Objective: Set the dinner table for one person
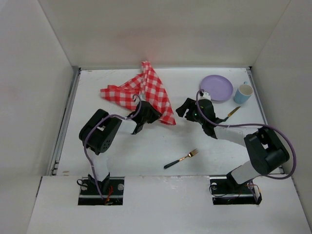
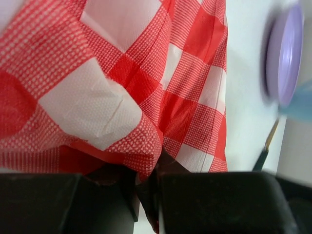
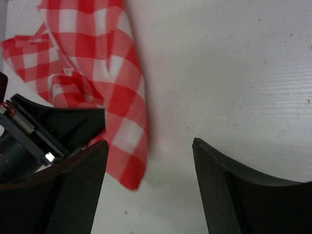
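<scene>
**A thin pinch on the cloth, and two arms very near each other**

The left claw (image 1: 147,113) is closed on a fold at the near edge of the red-and-white checked cloth (image 1: 146,90). In the left wrist view only a small piece of fabric sits between its fingers. The right claw (image 1: 187,109) stands wide apart and holds nothing, just beside the cloth's right corner, over the bare bench (image 1: 146,146). The bench fills the whole floor between the white walls, under both arms.

I judge the main risk to be the grip: with so little fabric caught, a pull can let the cloth slip out. The cloth also lies crumpled, so a pull from one corner may drag it as a bunch and not spread it. If the right claw goes for the same corner, the two claws may hit each other. A wide sweep could also push the fork (image 1: 181,159) or reach the purple plate (image 1: 217,87).
</scene>
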`<state>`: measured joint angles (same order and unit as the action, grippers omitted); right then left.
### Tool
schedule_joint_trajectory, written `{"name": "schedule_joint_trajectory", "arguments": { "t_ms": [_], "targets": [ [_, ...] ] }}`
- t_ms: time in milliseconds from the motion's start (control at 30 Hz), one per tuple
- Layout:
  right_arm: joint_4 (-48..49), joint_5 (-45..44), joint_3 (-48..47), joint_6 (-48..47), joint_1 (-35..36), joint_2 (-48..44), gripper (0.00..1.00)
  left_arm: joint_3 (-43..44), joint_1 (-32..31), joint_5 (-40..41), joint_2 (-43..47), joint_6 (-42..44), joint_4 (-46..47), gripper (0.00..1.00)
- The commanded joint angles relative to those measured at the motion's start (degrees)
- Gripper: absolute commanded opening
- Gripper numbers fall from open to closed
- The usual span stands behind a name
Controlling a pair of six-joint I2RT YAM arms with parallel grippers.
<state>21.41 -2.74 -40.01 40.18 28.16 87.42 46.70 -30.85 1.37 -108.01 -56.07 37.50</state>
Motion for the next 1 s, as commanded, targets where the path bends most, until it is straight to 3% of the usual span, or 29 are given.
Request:
{"name": "schedule_joint_trajectory", "arguments": {
  "t_ms": [0, 67, 200, 300, 433, 500, 600, 733, 967],
  "targets": [
    [0.3, -2.7, -0.95, -2.3, 0.27, -3.21, 0.76, 1.82, -1.27, -6.03, 2.0, 6.14, -6.02, 0.08],
    [0.21, -3.93, -0.95, -2.92, 0.36, -3.66, 0.76, 0.95, -0.4, -3.93, 5.15, 7.46, -9.18, 0.14],
    [-1.54, -4.2, -2.53, -4.32, 1.49, -3.57, 0.76, -3.09, 2.33, 1.79, 13.76, 8.79, -12.53, 0.49],
    [-2.6, -5.08, -4.63, -6.17, 3.43, -3.31, 0.71, -5.99, 3.47, 2.68, 20.44, 8.79, -12.53, 0.58],
    [-6.54, -4.29, -10.33, -8.62, 7.81, -0.77, 0.37, -10.65, 5.31, 3.9, 30.55, 8.35, -12.19, 0.59],
    [-9.18, -4.55, -14.55, -10.38, 10.8, 2.22, 0.3, -12.59, 6.63, 5.39, 34.16, 7.65, -12.44, 0.58],
    [-13.22, -4.99, -22.28, -13.89, 14.23, 8.45, 0.35, -14.96, 8.83, 5.67, 36.63, 5.55, -13.58, 0.57],
    [-20.95, -5.17, -34.67, -20.04, 17.22, 17.42, 0.66, -18.04, 10.76, 5.4, 36.64, 1.85, -13.77, 0.56],
    [-31.5, -8.94, -53.04, -28.4, 19.95, 30.51, 0.74, -24.01, 13.75, 5.58, 39.18, -0.52, -11.92, 0.51]
  ]
}}
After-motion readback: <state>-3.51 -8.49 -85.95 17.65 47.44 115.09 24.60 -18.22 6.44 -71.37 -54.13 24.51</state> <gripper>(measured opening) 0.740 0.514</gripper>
